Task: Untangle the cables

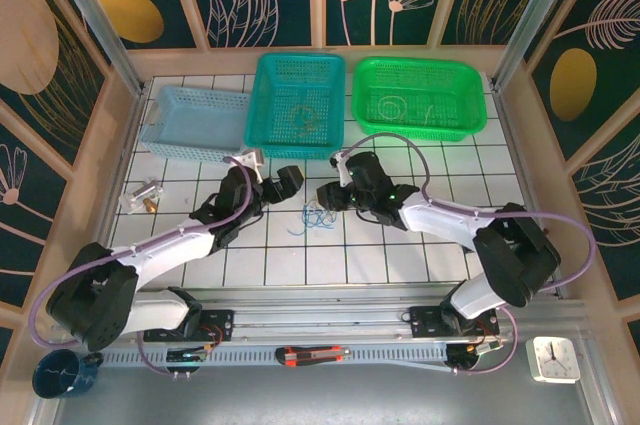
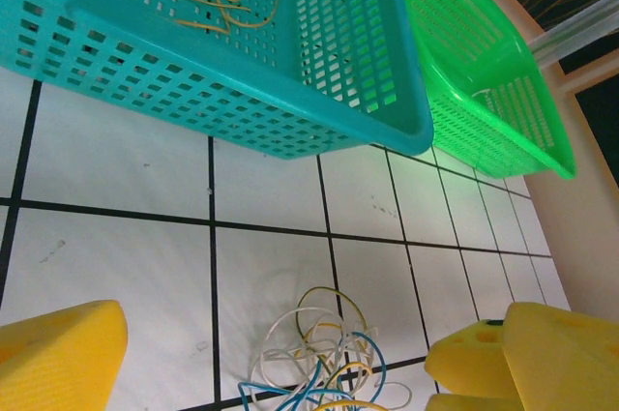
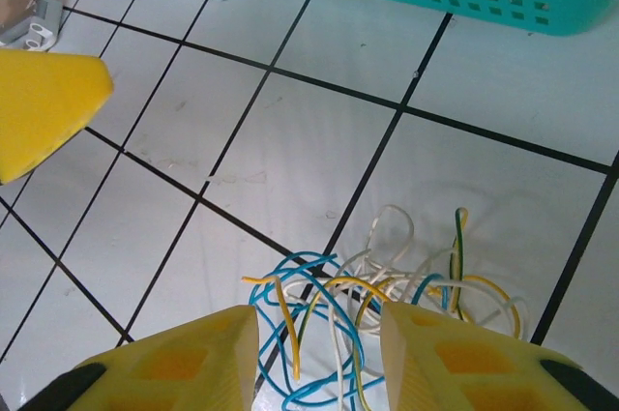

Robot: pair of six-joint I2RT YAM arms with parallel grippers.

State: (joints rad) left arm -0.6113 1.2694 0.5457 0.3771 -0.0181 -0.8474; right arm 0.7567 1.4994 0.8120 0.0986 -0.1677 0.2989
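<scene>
The cables (image 1: 318, 215) are a small tangle of blue, yellow and whitish wires lying on the white tiled table between the two grippers. My left gripper (image 1: 283, 193) hovers just left of it, open; in the left wrist view the cables (image 2: 329, 363) lie ahead of the left gripper (image 2: 276, 358), between its yellow fingers (image 2: 58, 353). My right gripper (image 1: 335, 195) stands just right of the tangle. In the right wrist view the right gripper (image 3: 319, 353) is open, with part of the cables (image 3: 358, 300) lying between its fingers (image 3: 184, 367) but not pinched.
Three baskets line the back: light blue (image 1: 165, 125), teal (image 1: 262, 110) holding yellowish wires (image 1: 303, 117), green (image 1: 470, 105) holding whitish wires (image 1: 395, 105). A small white part (image 1: 140, 197) lies at left. A box cutter (image 1: 312, 354), clock (image 1: 553, 358) and mug (image 1: 62, 373) sit near the front.
</scene>
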